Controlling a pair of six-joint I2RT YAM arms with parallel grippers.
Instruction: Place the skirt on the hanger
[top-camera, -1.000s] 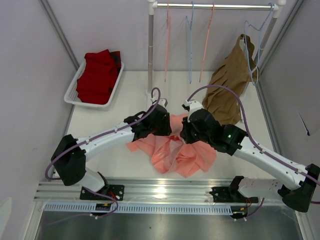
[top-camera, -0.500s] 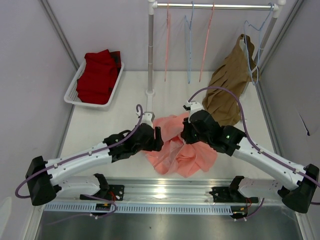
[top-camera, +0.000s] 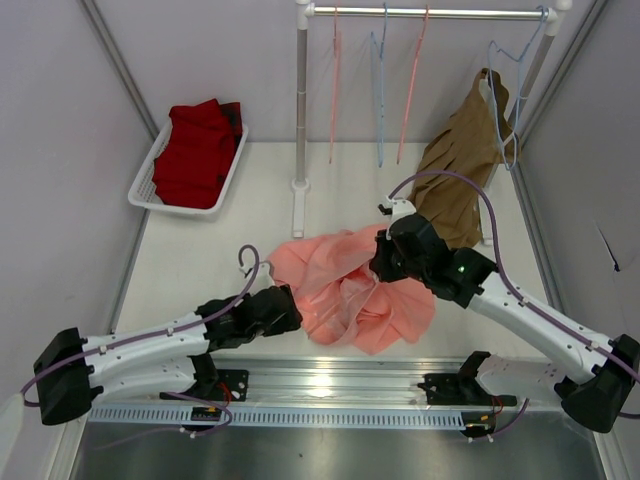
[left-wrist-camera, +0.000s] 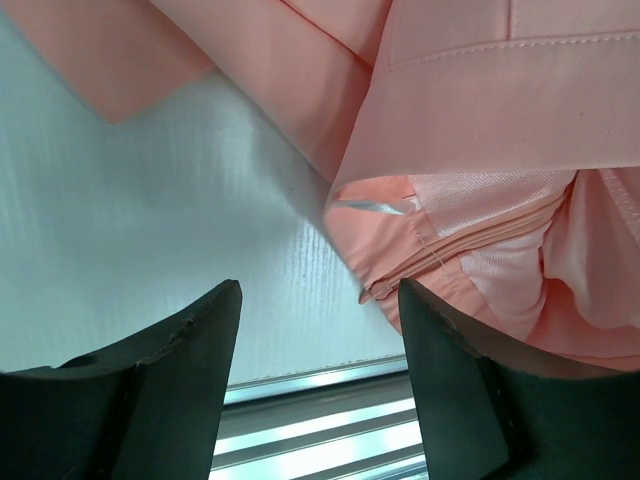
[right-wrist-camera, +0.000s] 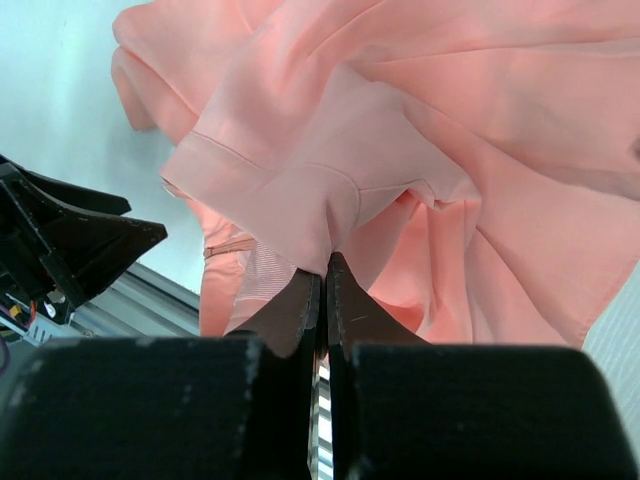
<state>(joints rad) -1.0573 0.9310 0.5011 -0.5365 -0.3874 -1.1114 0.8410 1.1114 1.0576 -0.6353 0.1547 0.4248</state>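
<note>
The salmon-pink skirt (top-camera: 340, 285) lies bunched on the white table, partly lifted at its right side. My right gripper (top-camera: 381, 262) is shut on a hemmed edge of the skirt (right-wrist-camera: 420, 130), its fingertips (right-wrist-camera: 325, 265) pinching the cloth. My left gripper (top-camera: 292, 310) sits low at the skirt's left edge, open and holding nothing. In the left wrist view its fingers (left-wrist-camera: 320, 300) frame bare table, with the skirt (left-wrist-camera: 480, 110) just ahead and to the right. Two salmon-pink wire hangers (top-camera: 335, 90) (top-camera: 412, 90) hang on the rail at the back.
A white basket (top-camera: 140, 185) with dark red cloth (top-camera: 195, 150) stands back left. A brown garment (top-camera: 460, 170) hangs on a light-blue hanger (top-camera: 505, 75) at the right. Another light-blue hanger (top-camera: 380, 90) and the rack pole (top-camera: 301, 100) stand behind. A metal rail (top-camera: 330, 375) runs along the near edge.
My left gripper opened, let go of the skirt and drew back to the near left. The skirt's left part now lies spread on the table. The right gripper stayed shut on the cloth.
</note>
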